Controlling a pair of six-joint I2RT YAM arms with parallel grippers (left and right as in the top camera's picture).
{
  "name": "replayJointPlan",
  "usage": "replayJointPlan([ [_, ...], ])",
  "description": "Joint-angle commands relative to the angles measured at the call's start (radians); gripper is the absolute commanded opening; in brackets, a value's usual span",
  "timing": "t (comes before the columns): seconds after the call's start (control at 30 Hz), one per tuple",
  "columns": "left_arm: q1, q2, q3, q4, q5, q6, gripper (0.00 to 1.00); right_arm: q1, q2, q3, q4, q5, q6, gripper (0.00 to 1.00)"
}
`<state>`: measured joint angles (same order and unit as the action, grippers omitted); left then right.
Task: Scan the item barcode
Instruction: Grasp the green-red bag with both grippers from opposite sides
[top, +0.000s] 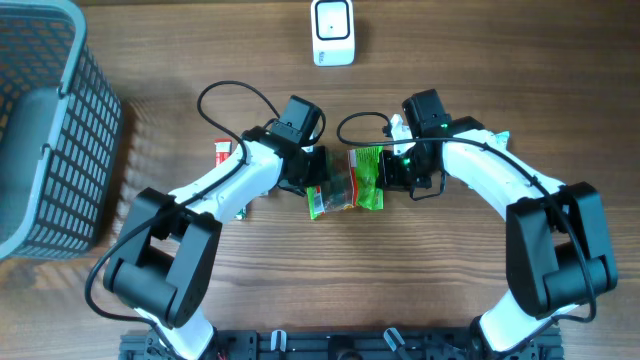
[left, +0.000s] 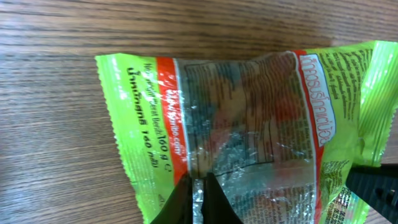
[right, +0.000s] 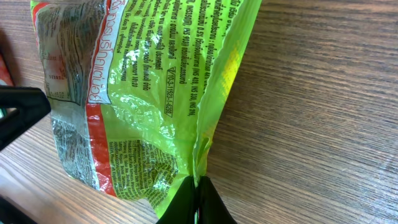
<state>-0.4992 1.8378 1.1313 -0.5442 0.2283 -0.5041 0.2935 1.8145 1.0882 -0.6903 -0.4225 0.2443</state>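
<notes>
Plastic film, glossy, lime green and heavily crinkled, is forming the snack packet (top: 345, 190), which is stretching between the two grippers near the middle of the wooden table (top: 450, 300), on the near side of the white, rounded barcode scanner (top: 333, 32) sitting at the far edge. An orange band and a silvery panel of fine print are showing across the packet's face in both wrist views, and one short end is showing a serrated cut. The left gripper (left: 198, 200) is pinching a wrinkled stretch of the film, its dark fingers pressing together on it; the right gripper (right: 196, 200) is clamping the opposite green edge the same way, jaws closing tight on a fold. Whether the packet is resting on the wood or hanging just above it is not showing clearly. Bare, straight-grained wood is running between packet and scanner and along the near side in front of both arms. A grey lattice basket (top: 50, 130) is standing at the left edge, well apart, a small red-and-white item (top: 222, 152) is lying beside the left arm, and black cables (top: 235, 92) are looping above the wrists
</notes>
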Motion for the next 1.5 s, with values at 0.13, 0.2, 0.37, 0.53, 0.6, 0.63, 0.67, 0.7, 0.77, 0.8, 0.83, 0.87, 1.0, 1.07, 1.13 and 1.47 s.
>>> replayJointPlan([
  [0.13,-0.016,0.121,-0.008,0.004,-0.039,-0.028,0.04,0.004,-0.005,-0.004,-0.012,0.143,-0.027,0.04],
  [0.2,-0.015,0.13,-0.008,0.002,-0.093,-0.028,0.04,-0.003,-0.005,-0.002,-0.042,0.196,-0.112,0.04],
  [0.37,-0.014,0.13,-0.008,0.003,-0.109,-0.028,0.04,-0.026,-0.005,-0.001,-0.093,0.352,-0.113,0.04],
  [0.53,-0.014,0.13,-0.008,0.003,-0.111,-0.028,0.04,-0.027,-0.006,0.035,-0.111,0.208,-0.119,0.12],
  [0.6,-0.014,0.13,-0.008,0.003,-0.111,-0.028,0.04,-0.027,-0.006,0.063,-0.131,0.108,-0.141,0.24],
  [0.63,-0.014,0.13,-0.008,0.003,-0.111,-0.028,0.04,-0.027,-0.006,0.072,-0.138,0.06,-0.14,0.33],
  [0.67,-0.014,0.13,-0.008,0.003,-0.111,-0.028,0.05,-0.027,-0.006,0.072,-0.138,0.025,-0.141,0.4],
  [0.7,-0.014,0.13,-0.008,0.003,-0.111,-0.028,0.06,-0.027,-0.006,0.072,-0.137,-0.001,-0.141,0.43],
  [0.77,-0.014,0.13,-0.008,0.003,-0.111,-0.028,0.09,-0.027,-0.006,0.072,-0.125,-0.004,-0.14,0.5],
  [0.8,-0.014,0.13,-0.008,0.003,-0.111,-0.028,0.09,-0.027,-0.006,0.072,-0.103,-0.005,-0.135,0.5],
  [0.83,-0.014,0.13,-0.008,0.004,-0.111,-0.028,0.09,-0.026,-0.006,0.068,-0.07,-0.005,-0.129,0.49],
  [0.87,-0.014,0.13,-0.008,0.006,-0.111,-0.028,0.09,-0.024,-0.006,0.068,-0.063,-0.004,-0.129,0.48],
  [1.0,-0.014,0.13,-0.008,0.006,-0.111,-0.028,0.09,-0.024,-0.006,0.067,-0.064,-0.067,-0.119,0.49],
  [1.07,-0.014,0.13,-0.008,0.006,-0.111,-0.028,0.09,-0.025,-0.006,0.065,-0.046,-0.064,-0.107,0.45],
  [1.13,-0.014,0.13,-0.008,0.006,-0.111,-0.028,0.09,-0.024,-0.005,0.061,-0.036,-0.019,-0.092,0.41],
  [1.47,-0.014,0.13,-0.008,0.006,-0.111,-0.028,0.1,-0.023,-0.005,-0.059,0.142,-0.007,-0.026,0.21],
])
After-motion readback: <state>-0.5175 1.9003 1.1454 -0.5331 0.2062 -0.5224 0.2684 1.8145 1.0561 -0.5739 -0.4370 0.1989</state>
